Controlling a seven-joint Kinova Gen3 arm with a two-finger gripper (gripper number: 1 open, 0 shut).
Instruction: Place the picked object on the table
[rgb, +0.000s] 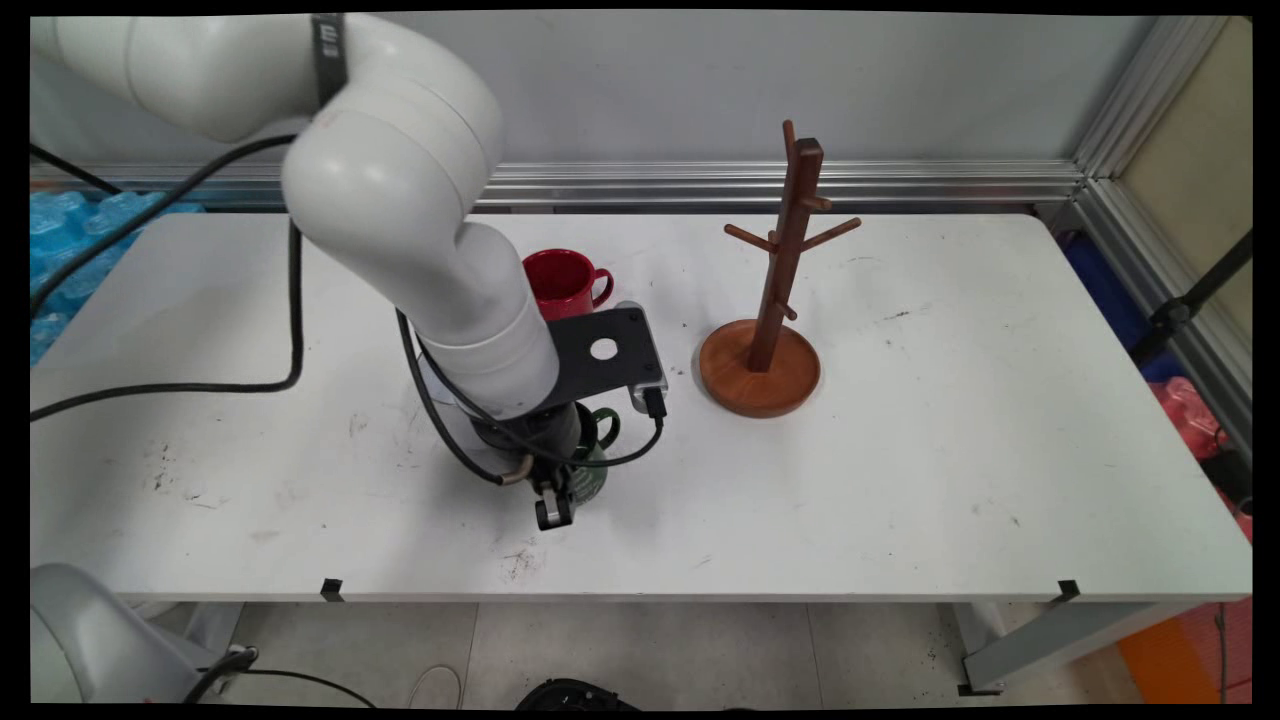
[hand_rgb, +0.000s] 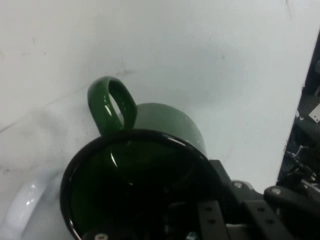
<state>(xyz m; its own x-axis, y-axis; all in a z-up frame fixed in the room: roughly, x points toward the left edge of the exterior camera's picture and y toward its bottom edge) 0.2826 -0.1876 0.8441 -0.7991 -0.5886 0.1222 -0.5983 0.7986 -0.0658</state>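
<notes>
A dark green mug (rgb: 592, 468) is held in my gripper over the white table (rgb: 900, 450), its handle (rgb: 606, 428) pointing toward the back right. My gripper (rgb: 553, 508) has it by its near left rim and hides most of it. In the hand view the green mug (hand_rgb: 165, 125) fills the lower half, its handle (hand_rgb: 111, 106) at the upper left and its dark inside (hand_rgb: 130, 195) just ahead of the black linkage (hand_rgb: 220, 215). A red mug (rgb: 558, 282) stands behind the arm, handle to the right.
A wooden mug tree (rgb: 770, 340) on a round base stands to the right of the mugs, its pegs bare. A glossy white curved thing (hand_rgb: 22, 210) lies beside the green mug in the hand view. Black cables (rgb: 295, 300) hang from the arm.
</notes>
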